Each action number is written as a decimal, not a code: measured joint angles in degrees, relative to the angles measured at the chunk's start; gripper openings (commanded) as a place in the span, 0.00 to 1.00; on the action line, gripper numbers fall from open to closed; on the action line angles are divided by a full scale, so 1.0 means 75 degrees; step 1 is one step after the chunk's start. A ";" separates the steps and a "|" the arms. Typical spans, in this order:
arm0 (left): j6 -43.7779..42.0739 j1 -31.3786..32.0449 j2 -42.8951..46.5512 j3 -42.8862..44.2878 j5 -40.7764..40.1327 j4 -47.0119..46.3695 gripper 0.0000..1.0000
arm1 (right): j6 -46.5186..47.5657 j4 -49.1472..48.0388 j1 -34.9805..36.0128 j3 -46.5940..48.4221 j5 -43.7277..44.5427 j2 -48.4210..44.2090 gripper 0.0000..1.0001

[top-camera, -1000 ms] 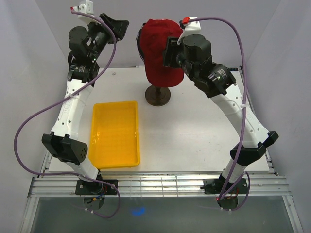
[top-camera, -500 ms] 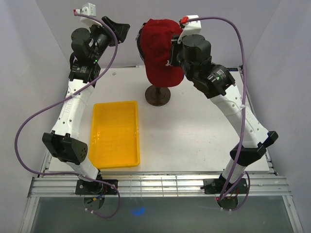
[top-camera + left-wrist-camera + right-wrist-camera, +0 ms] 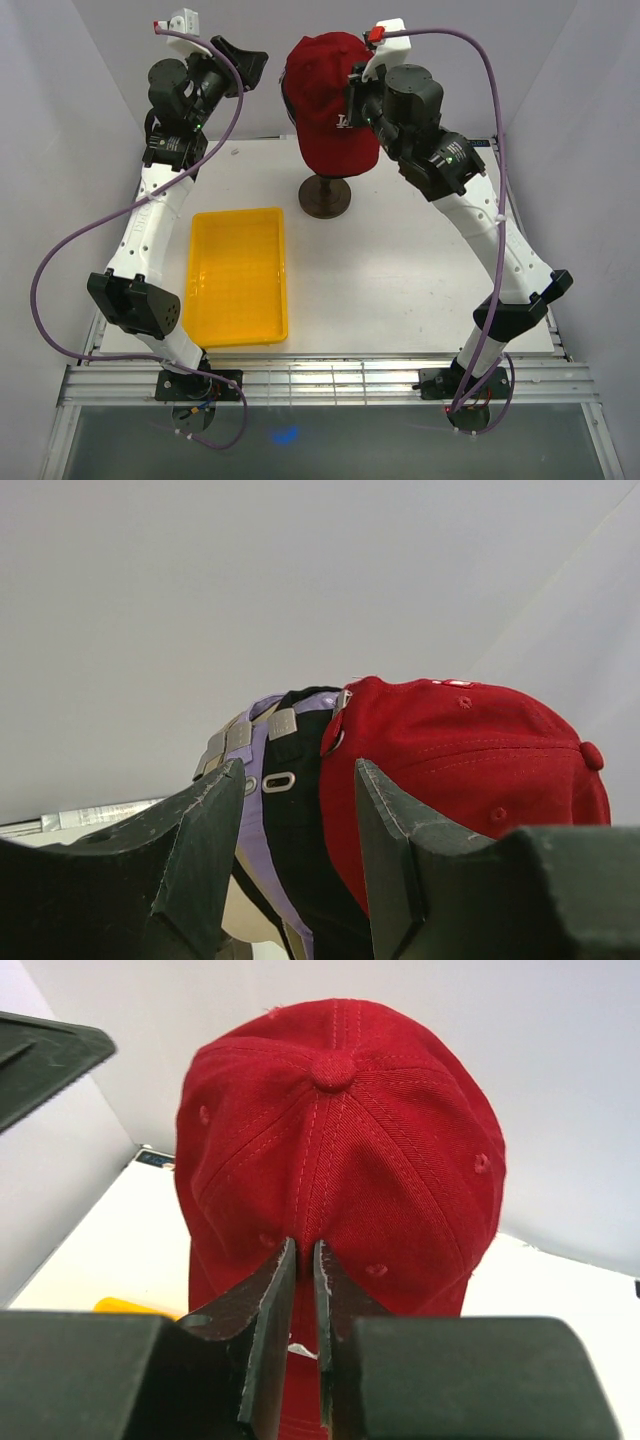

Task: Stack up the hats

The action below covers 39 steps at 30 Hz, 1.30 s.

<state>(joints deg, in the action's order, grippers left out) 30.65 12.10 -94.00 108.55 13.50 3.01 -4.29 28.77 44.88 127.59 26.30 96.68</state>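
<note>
White tabletop (image 3: 400,280), glossy yellow plastic tray (image 3: 238,280) at left. Far left, the left gripper (image 3: 298,772) is spread, facing the strap backs. Far centre: domed twill dark red cap (image 3: 328,90) sits outermost over lavender cap (image 3: 255,810) and black cap (image 3: 295,820), above a round dark stand (image 3: 325,197). The right gripper (image 3: 300,1250) is almost pressed together, pinching red crown fabric.

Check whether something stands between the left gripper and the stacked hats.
Nothing visible does. The open left gripper faces the red cap and the lavender cap and black cap under it, with only air between.

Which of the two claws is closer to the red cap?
Right. The right gripper pinches the red cap on its crown; the left gripper hangs open off the cap's back side, not touching.
</note>
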 measured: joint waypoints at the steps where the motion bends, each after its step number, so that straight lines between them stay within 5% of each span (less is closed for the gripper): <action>1: 0.0000 0.0000 0.0000 -0.0012 0.0000 0.0003 0.58 | 0.0035 -0.0041 -0.0038 0.0000 -0.0087 0.0000 0.18; 16: 0.0003 0.0003 0.0003 -0.0023 0.0076 0.0026 0.58 | -0.0353 -0.0271 -0.1580 -0.0335 -0.2509 -0.0058 0.18; 39: 0.0259 0.0003 -0.0061 -0.0157 0.0388 -0.0152 0.59 | -0.0376 -0.0376 -0.1609 -0.0670 -0.3681 -0.0058 0.27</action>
<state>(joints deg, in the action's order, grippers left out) 32.60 12.12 -94.45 107.37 16.40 1.87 -7.11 25.96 32.82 122.56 -1.30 96.25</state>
